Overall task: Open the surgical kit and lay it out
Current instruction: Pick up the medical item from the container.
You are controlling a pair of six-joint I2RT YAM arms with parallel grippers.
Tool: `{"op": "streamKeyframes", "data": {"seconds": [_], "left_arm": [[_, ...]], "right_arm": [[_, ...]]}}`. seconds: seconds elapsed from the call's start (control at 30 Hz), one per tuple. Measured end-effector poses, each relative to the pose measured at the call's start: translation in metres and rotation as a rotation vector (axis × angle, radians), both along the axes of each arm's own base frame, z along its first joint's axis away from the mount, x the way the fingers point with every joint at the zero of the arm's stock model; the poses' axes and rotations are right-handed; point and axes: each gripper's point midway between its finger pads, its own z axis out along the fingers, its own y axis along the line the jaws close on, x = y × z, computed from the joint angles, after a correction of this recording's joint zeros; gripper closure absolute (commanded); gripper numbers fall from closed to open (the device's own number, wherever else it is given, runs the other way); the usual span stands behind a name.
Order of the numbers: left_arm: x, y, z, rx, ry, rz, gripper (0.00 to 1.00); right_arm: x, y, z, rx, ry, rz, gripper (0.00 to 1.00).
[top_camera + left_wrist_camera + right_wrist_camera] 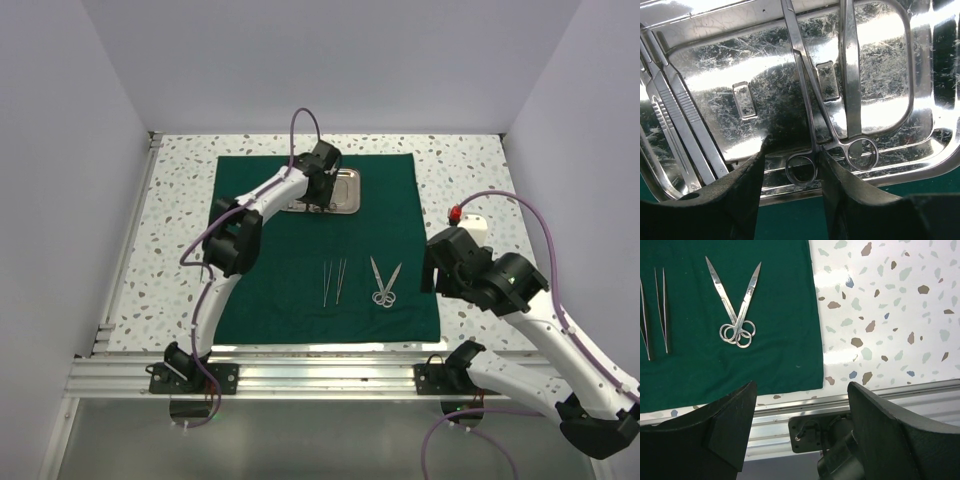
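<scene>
A: Where is the kit laid?
B: The cloth (270,290) is spread on a speckled table (470,170), white walls (330,60) around. The tray (345,190) is set at its far edge, with tweezers (334,281) and scissors (385,285) nearer.
A: Grippers?
B: The left gripper (792,156) is parted narrowly around a forceps (810,100) ring in the tray. The right gripper (801,387) is spread wide, nothing held.

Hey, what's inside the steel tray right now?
Ring-handled forceps lie in the tray, with slim flat handles along one side. The left pincer straddles one forceps ring and hides part of the near rim.
</scene>
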Motion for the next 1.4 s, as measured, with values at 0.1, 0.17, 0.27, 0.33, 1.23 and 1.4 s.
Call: {"op": "streamKeyframes", "data": {"seconds": [0.1,0.17,0.27,0.33,1.23,1.4], "left_arm": [[0.002,-0.003,-0.001,-0.011,0.000,0.003,0.53],[0.002,-0.005,-0.001,-0.015,0.001,0.003,0.60],[0.001,-0.008,-0.002,-0.019,0.001,-0.003,0.71],[0.001,-0.010,-0.002,-0.018,-0.002,-0.006,0.81],[-0.010,-0.006,0.010,0.000,0.030,-0.014,1.00],[-0.013,-0.006,0.029,-0.017,0.017,-0.008,1.00]], "right_arm": [[0.000,0.000,-0.001,-0.002,0.002,0.000,0.23],[0.000,0.000,-0.001,-0.002,0.002,0.000,0.23],[0.000,0.000,-0.001,-0.001,0.002,0.000,0.23],[0.000,0.000,-0.001,-0.001,0.002,0.000,0.23],[-0.003,-0.002,0.004,0.021,-0.025,0.000,0.23],[-0.004,-0.003,0.006,0.028,-0.034,0.001,0.23]]}}
